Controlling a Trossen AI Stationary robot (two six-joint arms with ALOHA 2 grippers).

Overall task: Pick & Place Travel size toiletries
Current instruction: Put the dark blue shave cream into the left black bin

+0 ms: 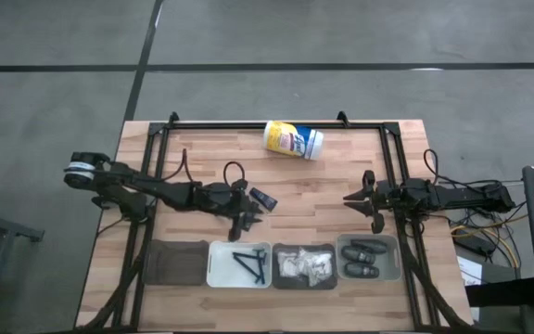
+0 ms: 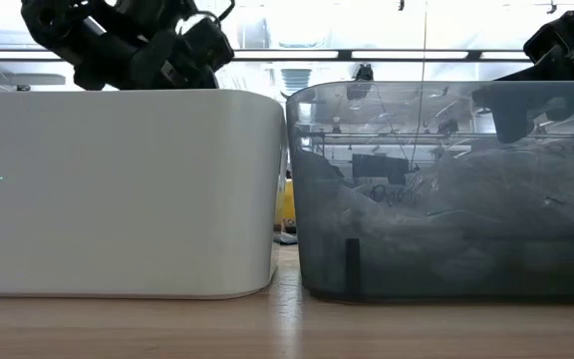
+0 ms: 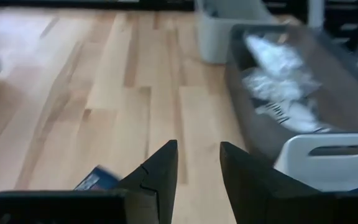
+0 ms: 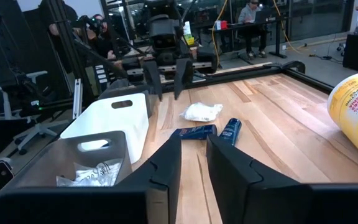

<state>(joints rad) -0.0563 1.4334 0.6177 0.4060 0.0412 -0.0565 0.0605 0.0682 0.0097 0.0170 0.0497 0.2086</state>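
Left pincer (image 1: 248, 221) low over the wooden surface (image 1: 323, 190), fingers (image 3: 160, 174) parted with bare wood between them, gripping nothing. Just beside it, toward the far edge, a small dark tube (image 1: 263, 198) with a blue label, lettering too small to read; in the right wrist view two such tubes (image 4: 194, 132) lying side by side, with a white crinkly packet (image 4: 201, 112) just behind them, nearer the left pincer. Directly below the left pincer, on the near side, a white bin (image 1: 239, 264) holding thin dark razors (image 1: 251, 263). Next along, a dark bin (image 1: 304, 266) with more white packets (image 3: 277, 93), printing on them not readable. Farther right, a grey bin (image 1: 370, 259) with dark oval pods (image 1: 363, 250), sitting just in front of the right pincer (image 1: 367, 200).

Right pincer likewise open and empty, hovering near the surface's right rail. Well beyond it, near the far edge, a yellow-and-white canister (image 1: 293, 140) lying on its side, blue label with blurred lettering, brand illegible.
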